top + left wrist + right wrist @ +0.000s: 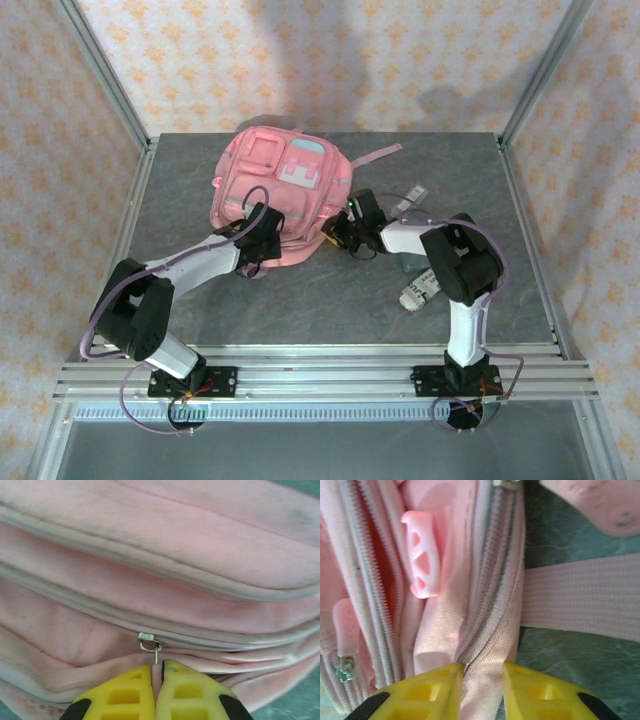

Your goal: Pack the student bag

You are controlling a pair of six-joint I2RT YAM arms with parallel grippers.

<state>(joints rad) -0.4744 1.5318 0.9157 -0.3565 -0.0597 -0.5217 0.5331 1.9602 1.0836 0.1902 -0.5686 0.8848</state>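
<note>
The left gripper (157, 675) is clenched on the thin tab of a zipper slider (150, 643) at the near side of the student bag (280, 190). This bag lies flat on the tabletop (180, 290), near the far edge, a little left of the middle. At its right side the right gripper (482, 677) is open at a fold of the bag's fabric, close to a pink strap (580, 597).

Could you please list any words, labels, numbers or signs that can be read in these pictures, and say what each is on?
No text can be read in any view.
White packet on the table: dark print, too small and blurred to read.
Backpack patch: blue and white shapes, no lettering to be made out.
</note>
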